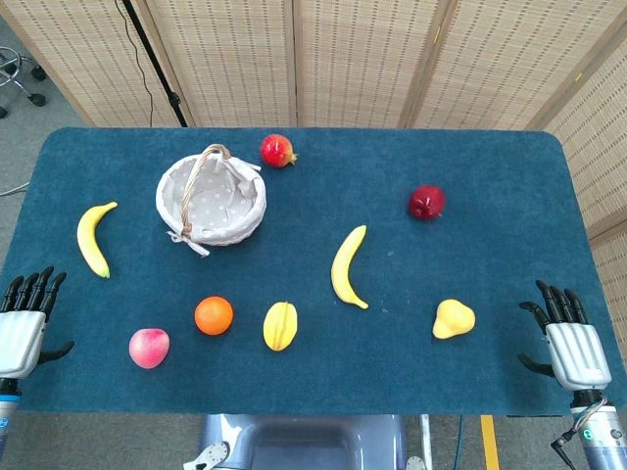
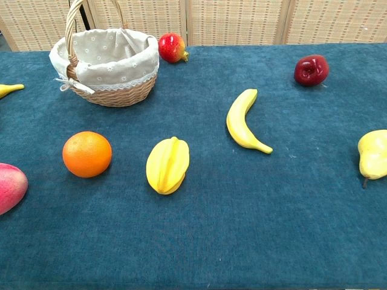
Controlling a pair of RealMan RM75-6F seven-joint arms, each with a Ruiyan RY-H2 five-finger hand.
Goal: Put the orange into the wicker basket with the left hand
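The orange (image 1: 214, 315) (image 2: 87, 154) lies on the blue table near the front left. Behind it stands the wicker basket (image 1: 257, 211) (image 2: 115, 95) with a pale cloth lining and an upright handle; nothing shows inside it. My left hand (image 1: 24, 328) hovers at the table's front left edge, fingers spread and holding nothing, well left of the orange. At the front right edge my right hand (image 1: 570, 341) is likewise spread and holds nothing. Neither hand shows in the chest view.
A pink mango (image 1: 149, 348) and a yellow starfruit (image 1: 280, 325) flank the orange. Bananas lie at the left (image 1: 93, 239) and centre (image 1: 346, 266). A pomegranate (image 1: 277, 151) sits just right of the basket, a red apple (image 1: 426, 203) at right, a pear (image 1: 454, 319) front right.
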